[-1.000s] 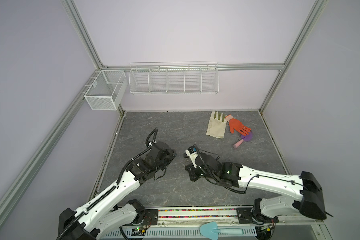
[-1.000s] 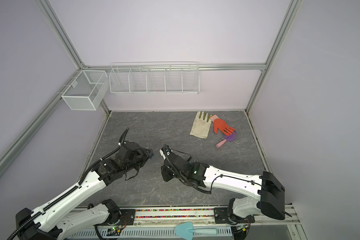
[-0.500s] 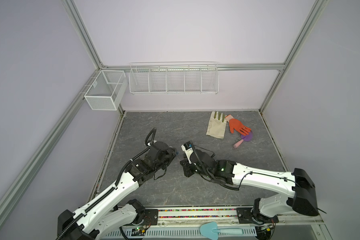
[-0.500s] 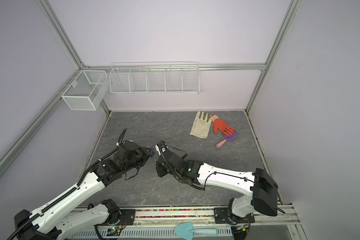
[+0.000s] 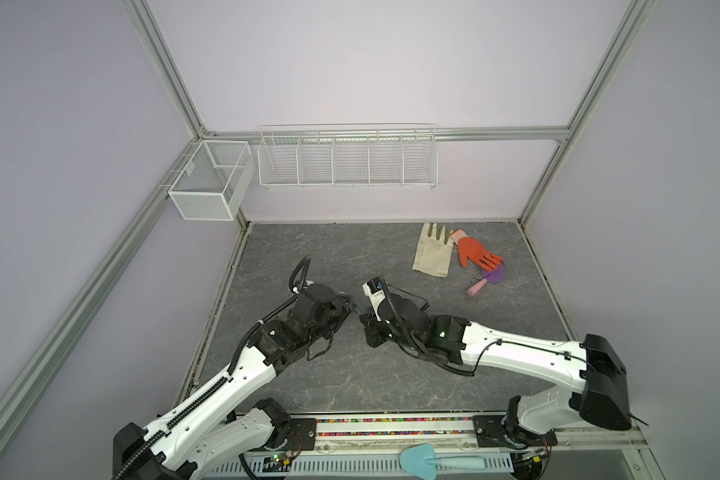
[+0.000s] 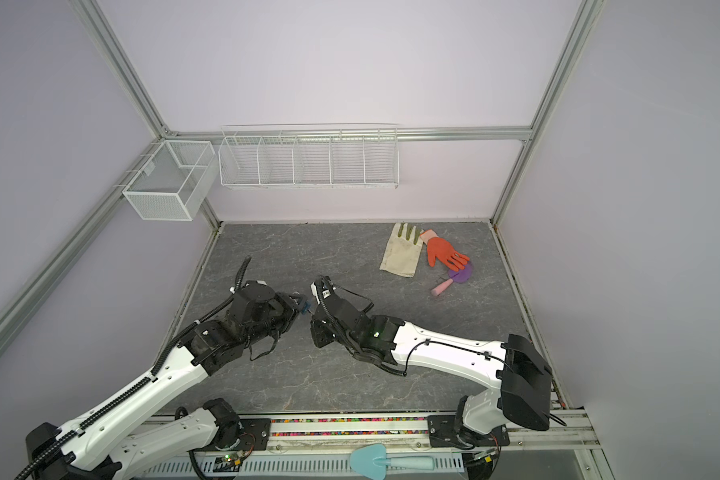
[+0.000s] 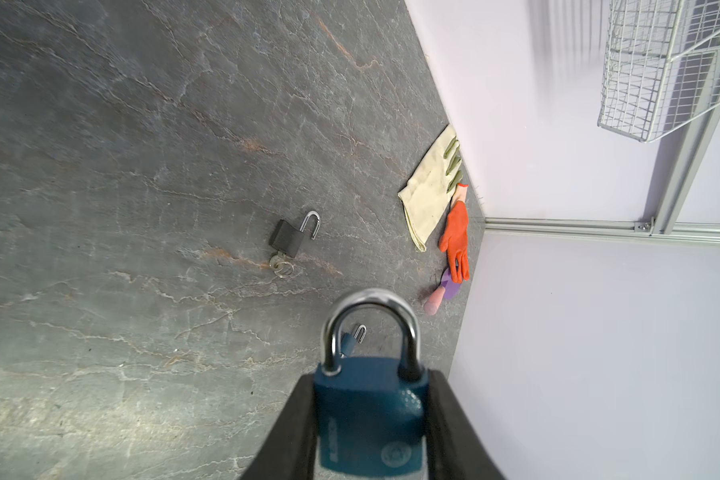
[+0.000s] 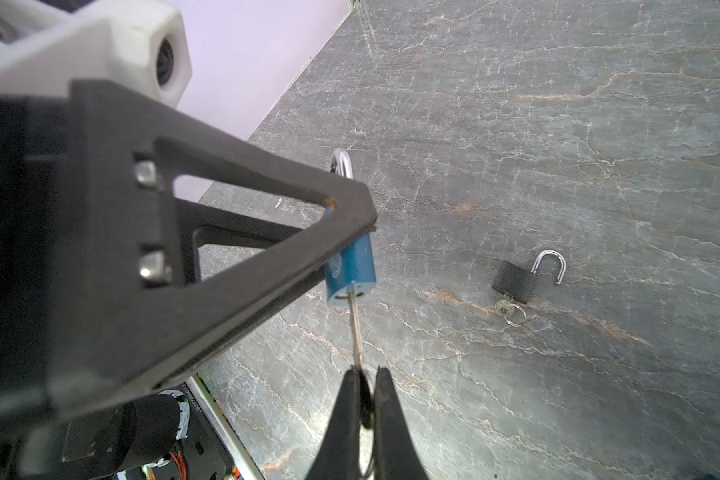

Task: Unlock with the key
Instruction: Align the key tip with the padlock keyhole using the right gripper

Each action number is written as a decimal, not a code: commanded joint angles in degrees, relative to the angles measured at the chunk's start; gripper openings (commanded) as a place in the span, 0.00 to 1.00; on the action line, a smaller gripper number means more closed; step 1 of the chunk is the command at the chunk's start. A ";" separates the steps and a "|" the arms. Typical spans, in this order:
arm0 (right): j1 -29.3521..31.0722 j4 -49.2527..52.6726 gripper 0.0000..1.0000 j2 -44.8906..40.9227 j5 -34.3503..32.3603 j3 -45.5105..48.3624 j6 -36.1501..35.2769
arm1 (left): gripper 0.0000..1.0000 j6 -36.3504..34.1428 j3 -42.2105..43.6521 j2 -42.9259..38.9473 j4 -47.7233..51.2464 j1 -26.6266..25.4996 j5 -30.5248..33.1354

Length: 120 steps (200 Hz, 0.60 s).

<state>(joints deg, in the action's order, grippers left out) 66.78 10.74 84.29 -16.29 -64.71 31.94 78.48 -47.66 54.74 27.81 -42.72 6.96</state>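
Observation:
My left gripper (image 7: 371, 376) is shut on the body of a blue padlock (image 7: 371, 419), one finger on each side. Its steel shackle (image 7: 371, 320) is closed. In the right wrist view my right gripper (image 8: 364, 374) is shut on the head of a silver key (image 8: 356, 328). The key's blade points at the keyhole end of the blue padlock (image 8: 350, 274) and its tip touches the keyhole. How deep it sits I cannot tell. In both top views the two grippers meet near the middle left of the floor, at the blue padlock (image 5: 353, 307) (image 6: 305, 308).
A black padlock (image 7: 289, 239) (image 8: 514, 280) lies on the floor with its shackle open and a key in it. A small blue padlock (image 7: 352, 338) lies beyond it. A cream glove (image 5: 432, 253), orange glove (image 5: 472, 251) and purple brush (image 5: 489, 278) lie at the back right. Wire baskets (image 5: 348, 160) hang on the wall.
My right gripper has moved left and back toward the left gripper, closing the gap. The left gripper has hardly moved. Both have stayed shut.

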 commanded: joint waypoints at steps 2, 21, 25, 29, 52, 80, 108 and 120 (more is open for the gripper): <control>-0.36 0.32 0.06 0.76 -1.11 -1.69 -0.92 | 0.08 1.23 0.52 -1.00 -2.27 -0.18 -0.52; -0.42 -0.18 0.07 0.90 -1.11 -1.89 -1.40 | 0.08 1.36 0.33 -0.98 -2.17 -0.20 -0.64; -0.42 -0.05 0.07 1.12 -1.18 -2.06 -1.44 | 0.08 1.48 0.29 -0.95 -2.35 -0.19 -0.77; -0.42 0.25 0.06 1.37 -1.27 -2.28 -1.42 | 0.08 1.50 0.36 -0.90 -2.73 -0.16 -0.93; -0.38 1.06 0.07 2.53 -1.79 -3.39 -1.46 | 0.07 1.59 -0.06 -0.60 -3.08 -0.30 -1.57; -0.42 0.07 0.06 2.56 -1.59 -3.95 -1.52 | 0.08 2.46 0.25 -0.75 -3.19 -0.69 -1.69; -2.07 -3.41 0.06 1.37 2.75 -2.93 0.97 | 0.08 2.14 0.27 -1.29 -2.59 -1.12 -0.64; -3.09 -4.41 0.07 0.64 5.03 -2.51 2.50 | 0.08 2.03 0.82 -1.33 -2.56 -1.13 -0.71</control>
<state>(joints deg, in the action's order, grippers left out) 65.80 12.34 86.11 -15.42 -67.59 31.83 79.75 -47.57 54.63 26.85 -42.65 8.19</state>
